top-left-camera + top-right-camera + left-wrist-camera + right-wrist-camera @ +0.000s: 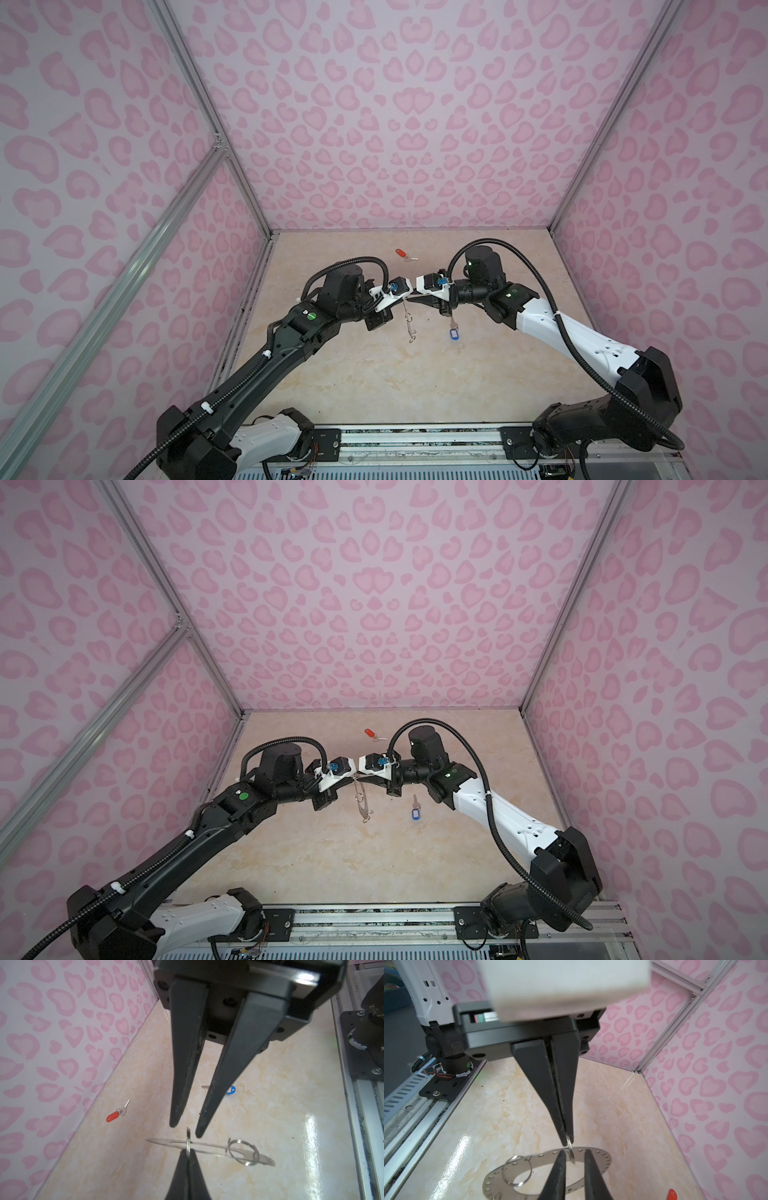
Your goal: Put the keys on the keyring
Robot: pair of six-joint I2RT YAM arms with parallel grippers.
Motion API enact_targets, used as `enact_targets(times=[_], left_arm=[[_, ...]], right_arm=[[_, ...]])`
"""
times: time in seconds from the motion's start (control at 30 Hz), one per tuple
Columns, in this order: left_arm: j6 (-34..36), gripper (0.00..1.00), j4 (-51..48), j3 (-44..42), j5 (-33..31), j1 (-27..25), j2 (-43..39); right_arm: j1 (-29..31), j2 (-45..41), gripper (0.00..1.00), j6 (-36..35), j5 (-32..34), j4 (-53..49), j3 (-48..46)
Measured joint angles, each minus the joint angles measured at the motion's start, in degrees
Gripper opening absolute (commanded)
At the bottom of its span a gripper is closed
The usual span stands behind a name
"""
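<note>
Both top views show the keyring (407, 324) edge-on, a thin grey sliver hanging between the arms, while the red-tagged key (400, 253) and blue-tagged key (453, 333) lie flat on the marbled table (374, 374). The left wrist view shows the left gripper (188, 1152) pinched together on a wire loop (188, 1140). The right wrist view reveals the disc's perforated rim, with the right gripper (574, 1154) jaws apart astride that loop.

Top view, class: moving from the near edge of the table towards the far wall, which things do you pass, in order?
Mounting rail → blue-tagged key → red-tagged key → back wall. The keyring, hanging above the table, overlaps the blue-tagged key's stretch, so it is left out.
</note>
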Motion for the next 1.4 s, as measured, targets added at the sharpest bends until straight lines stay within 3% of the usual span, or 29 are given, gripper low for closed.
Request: enact_targets(times=[0.33,0.57,0.6,0.63,0.77,0.83,1.1,1.4], left_arm=[[0.46,0.04,-0.33,0.39,0.31,-0.22,0.00],[0.66,0.04,-0.33,0.39,0.72,-0.20,0.00],[0.66,0.06,-0.31,0.39,0.74,-0.20,-0.02],[0.66,0.17,-0.31,0.39,0.74,-0.20,-0.04],[-1.05,0.33,1.95,-1.33,1.31,0.15,-1.36],[-2.27,0.35,4.04,-3.34,2.32,1.20,-2.60],[-14.10,0.31,19.04,-14.88,9.44,7.54,-7.93],[-21.59,0.30,30.67,-20.09,15.82,7.85,-9.25]], right_arm=[[0.02,0.90,0.18,1.57,-0.98,0.48,-0.04],[0.39,1.42,0.00,1.53,-1.73,0.20,0.17],[0.42,1.44,0.00,1.40,-1.79,0.20,0.20],[0.42,1.46,0.00,1.36,-1.99,0.20,0.20],[0.39,1.51,0.00,1.38,-2.27,0.20,0.20],[0.39,1.46,0.00,1.60,-2.67,0.42,-0.07],[-0.35,0.98,0.00,8.74,-6.54,9.81,-4.81],[-0.15,0.98,0.00,16.41,-11.45,19.87,-6.32]])
